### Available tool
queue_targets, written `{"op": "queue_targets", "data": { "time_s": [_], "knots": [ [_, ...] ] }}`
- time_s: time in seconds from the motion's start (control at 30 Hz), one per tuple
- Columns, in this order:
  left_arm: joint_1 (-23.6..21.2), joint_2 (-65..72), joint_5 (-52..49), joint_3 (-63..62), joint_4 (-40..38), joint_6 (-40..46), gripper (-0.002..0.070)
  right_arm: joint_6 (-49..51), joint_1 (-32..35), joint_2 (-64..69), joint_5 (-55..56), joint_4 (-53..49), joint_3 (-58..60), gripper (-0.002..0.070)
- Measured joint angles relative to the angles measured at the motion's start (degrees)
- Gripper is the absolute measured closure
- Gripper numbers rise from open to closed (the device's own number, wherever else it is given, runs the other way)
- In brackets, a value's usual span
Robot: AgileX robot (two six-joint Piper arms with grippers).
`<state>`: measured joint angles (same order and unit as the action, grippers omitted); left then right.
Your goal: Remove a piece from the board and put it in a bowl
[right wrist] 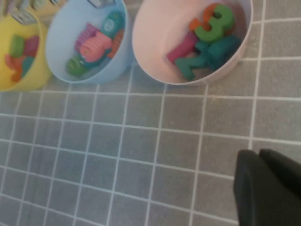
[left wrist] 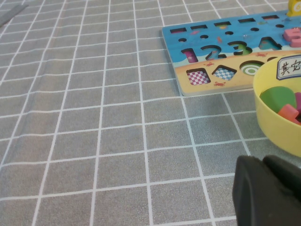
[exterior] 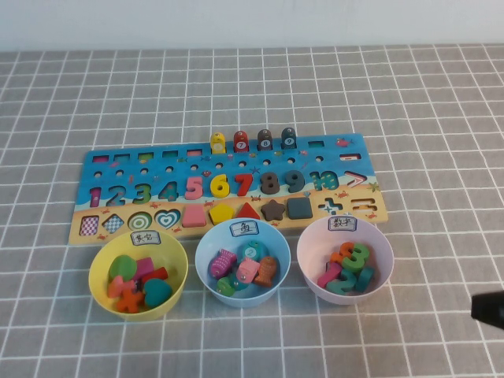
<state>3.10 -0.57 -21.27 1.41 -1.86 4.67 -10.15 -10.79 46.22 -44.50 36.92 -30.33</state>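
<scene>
The dark slate-blue square piece [exterior: 299, 208] lies in its slot on the board's sandy strip, right of the brown star. The board [exterior: 157, 167] lies across the table's middle; its left end shows in the left wrist view [left wrist: 221, 37]. The yellow bowl [exterior: 99, 264] stands in front of the board's left part, with several shape pieces in it, and also shows in the left wrist view [left wrist: 277, 127] and the right wrist view [right wrist: 33, 70]. My left gripper [left wrist: 264, 160] is shut and empty, low over the table beside the yellow bowl. My right gripper [exterior: 487, 309] is shut and empty at the table's right edge.
A light blue bowl [exterior: 206, 250] with fish pieces and a pale pink bowl [exterior: 309, 240] with number pieces stand right of the yellow one. Coloured numbered figures stand at the board's back edge. A checked grey cloth covers the table.
</scene>
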Motion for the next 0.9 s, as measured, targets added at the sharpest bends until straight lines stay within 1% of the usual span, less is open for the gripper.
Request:
{"op": "queue_targets", "data": {
  "time_s": [0.13,0.2,0.3,0.57,0.83,0.9],
  "knots": [
    [0.00,0.00,0.00,0.00,0.00,0.00,0.0678,0.00,-0.13,11.22,-3.39,-2.77,-8.76,0.0694],
    [0.00,0.00,0.00,0.00,0.00,0.00,0.0678,0.00,-1.28,16.18,-4.27,-4.16,-12.94,0.0694],
    [0.00,0.00,0.00,0.00,0.00,0.00,0.0678,1.23,-4.22,23.35,-5.19,-6.39,-19.48,0.0694],
    [0.00,0.00,0.00,0.00,0.00,0.00,0.0678,11.62,-13.68,40.40,-9.67,-19.15,-38.60,0.0694],
    [0.00,0.00,0.00,0.00,0.00,0.00,0.0678,15.22,-19.34,54.90,-16.44,-22.77,-57.78,0.0692],
    [0.00,0.00,0.00,0.00,0.00,0.00,0.0678,17.10,-20.46,59.11,-19.57,-24.39,-63.04,0.0679]
  ]
}}
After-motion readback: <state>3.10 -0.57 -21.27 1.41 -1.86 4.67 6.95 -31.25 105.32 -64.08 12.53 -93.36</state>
